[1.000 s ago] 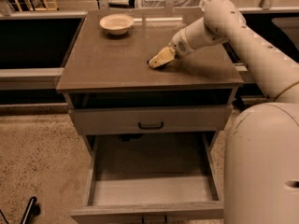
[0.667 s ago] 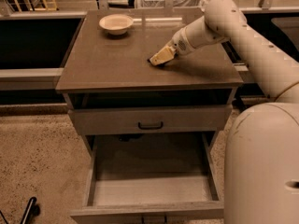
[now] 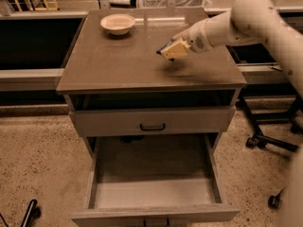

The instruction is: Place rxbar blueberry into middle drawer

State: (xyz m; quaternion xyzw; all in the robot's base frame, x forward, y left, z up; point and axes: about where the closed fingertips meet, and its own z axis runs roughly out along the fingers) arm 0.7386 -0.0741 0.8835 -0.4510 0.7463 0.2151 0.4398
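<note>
Upper centre of frame, above desk (image 3: 118, 65) | snack bar (image 3: 162, 47) seemingly clenched in tool (image 3: 169, 50) | judged light, thin, slippery-wrapped | best gripped across flat faces

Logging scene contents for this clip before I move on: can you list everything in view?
cabinet: one, brown top and grey front, centre.
bowl: one, cream, back left of the cabinet top.
top drawer: one, grey with a black handle, shut.
middle drawer: one, grey, pulled open, nothing inside.
rxbar blueberry: one, dark blue, only a sliver shows at the gripper's tip, above the cabinet top.
wheeled base: one, black, on the floor at right.
arm: one, white, reaching in from the right.
gripper: one, cream, shut on the bar, held above the right half of the top.
</note>
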